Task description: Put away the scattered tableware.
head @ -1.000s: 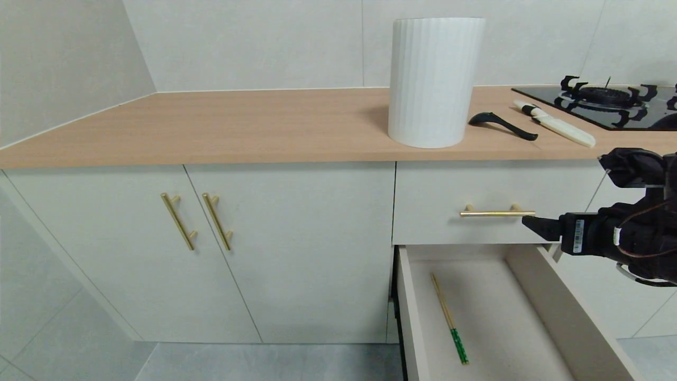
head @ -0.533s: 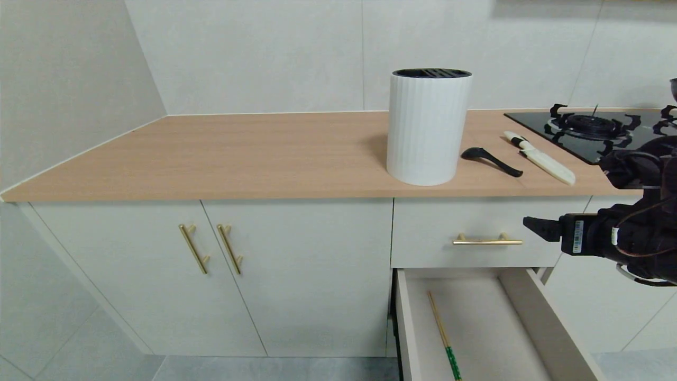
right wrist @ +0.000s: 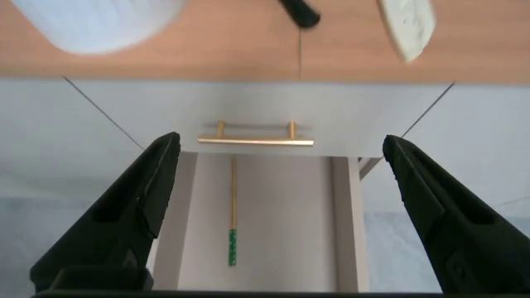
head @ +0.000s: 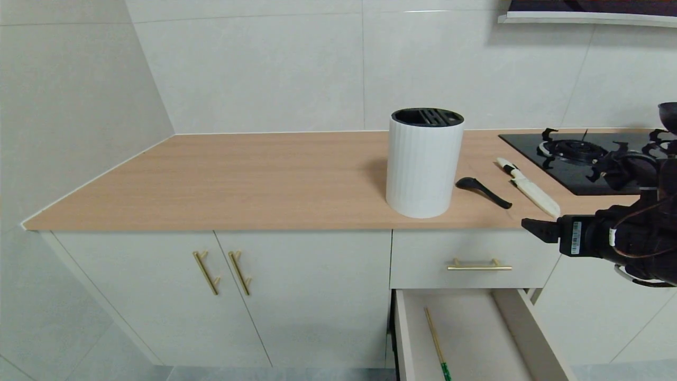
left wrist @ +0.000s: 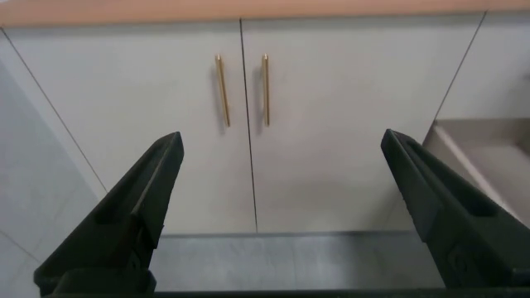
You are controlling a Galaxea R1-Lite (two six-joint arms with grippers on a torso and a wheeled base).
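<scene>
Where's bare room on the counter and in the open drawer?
Free: countertop from the left wall to the knife block; drawer floor between the chopsticks and its right wall. Crowded: the strip between knife block and gas hob, holding the black spoon and white knife.

Gas stove (head: 555, 164) sits at the far right corner of the counter (head: 264, 180) facing me. Two white cupboard doors (head: 307, 301), gold handles (head: 206, 273), under its front edge.

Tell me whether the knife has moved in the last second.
No. The knife lies right of the black spoon as before; only the camera has shifted.
</scene>
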